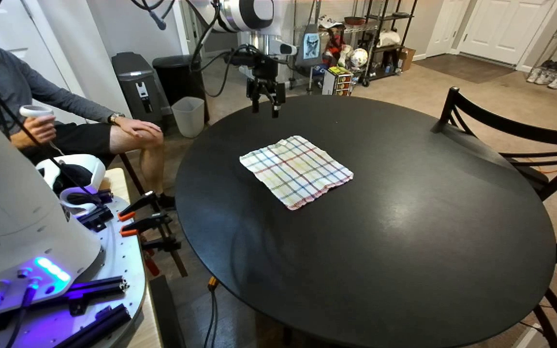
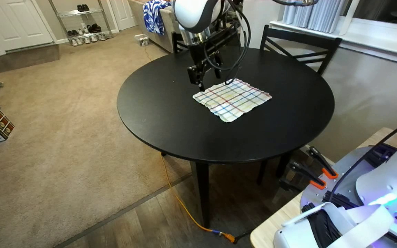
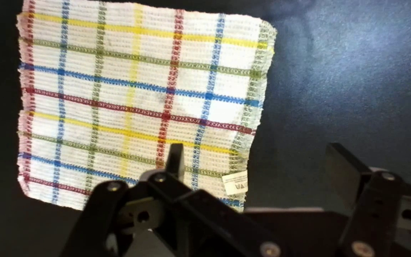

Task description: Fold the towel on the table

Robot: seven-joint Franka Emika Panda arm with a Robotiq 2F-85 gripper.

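The towel [image 1: 298,171] is a small white cloth with red, blue, yellow and green grid lines. It lies flat and spread out on the round black table [image 1: 418,241]. Both also show in an exterior view, the towel [image 2: 236,100] and the table [image 2: 164,120]. My gripper [image 1: 265,112] is open and empty, raised above the table near the towel's edge. In the wrist view the towel [image 3: 120,92] fills the left side. One finger of the gripper [image 3: 255,148] overlaps the towel and the other is over bare table. A white tag [image 3: 236,182] sits at the towel's edge between the fingers.
Dark wooden chairs [image 1: 520,130] stand at the table's edge. A seated person [image 1: 75,106] is beside the robot base [image 1: 32,212]. Black clamps with orange tips [image 1: 143,222] stick out from the base stand towards the table. An orange cable [image 2: 184,206] runs on the floor.
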